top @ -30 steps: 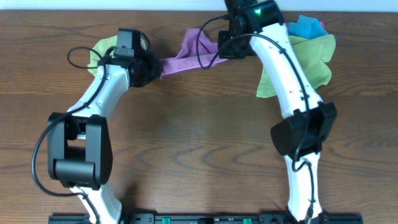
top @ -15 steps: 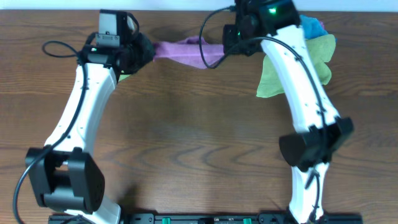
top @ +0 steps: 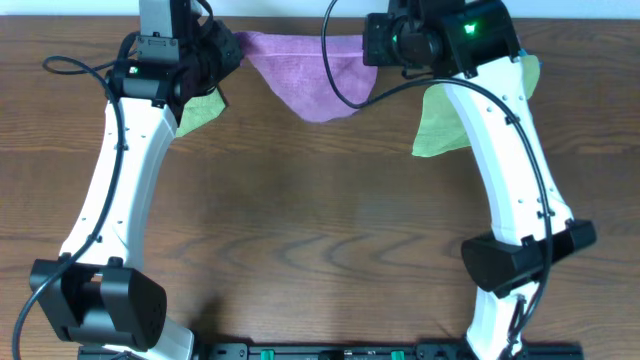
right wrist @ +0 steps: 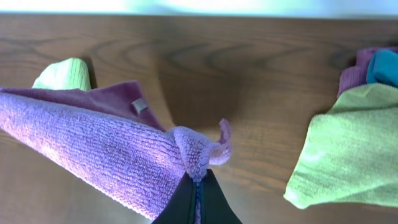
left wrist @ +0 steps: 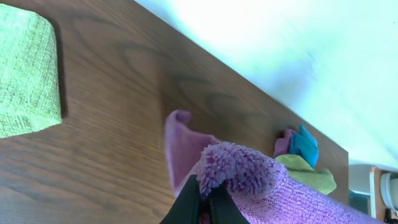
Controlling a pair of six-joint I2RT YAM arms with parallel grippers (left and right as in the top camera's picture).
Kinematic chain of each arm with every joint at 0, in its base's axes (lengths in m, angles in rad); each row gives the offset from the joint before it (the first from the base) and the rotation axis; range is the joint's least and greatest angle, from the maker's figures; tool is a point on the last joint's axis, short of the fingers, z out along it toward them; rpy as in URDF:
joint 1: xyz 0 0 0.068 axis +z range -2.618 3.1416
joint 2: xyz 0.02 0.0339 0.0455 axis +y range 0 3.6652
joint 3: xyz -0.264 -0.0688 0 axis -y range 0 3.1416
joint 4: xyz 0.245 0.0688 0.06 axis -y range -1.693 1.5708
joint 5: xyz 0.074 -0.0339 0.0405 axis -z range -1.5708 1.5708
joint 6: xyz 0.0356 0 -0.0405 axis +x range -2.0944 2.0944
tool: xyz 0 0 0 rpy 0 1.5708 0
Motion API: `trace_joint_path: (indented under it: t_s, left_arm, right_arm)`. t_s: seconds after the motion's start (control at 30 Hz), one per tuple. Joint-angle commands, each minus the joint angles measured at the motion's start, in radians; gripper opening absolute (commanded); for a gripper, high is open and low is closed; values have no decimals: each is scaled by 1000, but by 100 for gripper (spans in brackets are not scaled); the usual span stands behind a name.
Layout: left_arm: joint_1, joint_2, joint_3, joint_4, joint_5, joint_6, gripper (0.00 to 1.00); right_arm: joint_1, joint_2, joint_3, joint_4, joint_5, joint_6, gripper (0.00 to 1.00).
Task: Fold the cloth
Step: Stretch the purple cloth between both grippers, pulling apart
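The purple cloth (top: 315, 75) hangs stretched between my two grippers near the far edge of the table, sagging to a point in the middle. My left gripper (top: 228, 50) is shut on its left corner. In the left wrist view that fluffy corner (left wrist: 239, 171) bunches just above the closed left gripper (left wrist: 204, 191). My right gripper (top: 368, 42) is shut on the right corner. The right wrist view shows the cloth (right wrist: 106, 149) running off to the left from the closed right gripper (right wrist: 198, 179), with a small tag on its underside.
A folded lime-green cloth (top: 200, 108) lies under the left arm. Another lime-green cloth (top: 445, 120) lies at the right, partly under the right arm, with a small blue cloth (right wrist: 382, 65) beside it. The table's far edge is close behind both grippers.
Both grippers have moved apart and toward the far edge. The cloth, bunched into a narrow strip before, now spreads into a wide hanging sheet between them.
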Motion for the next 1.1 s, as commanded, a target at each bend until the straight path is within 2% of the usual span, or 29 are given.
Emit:
trace_joint_path:
  t_s: [0.0, 0.2, 0.63, 0.83, 1.07]
  left_arm:
    - [14, 2, 25, -1, -83, -11, 6]
    - [14, 63, 25, 33, -116, -7, 6]
    - [18, 225, 28, 249, -119, 28, 6]
    - [18, 237, 28, 198, -109, 79, 6]
    - [18, 222, 28, 34, -57, 145, 6]
  right_arm:
    - [-5, 28, -1, 16, 60, -13, 1]
    - [-20, 98, -1, 106, 92, -33, 1]
    - [-69, 209, -1, 373, 95, -95, 1]
    - [-66, 211, -1, 323, 93, -110, 1]
    - [-47, 211, -1, 129, 90, -110, 1]
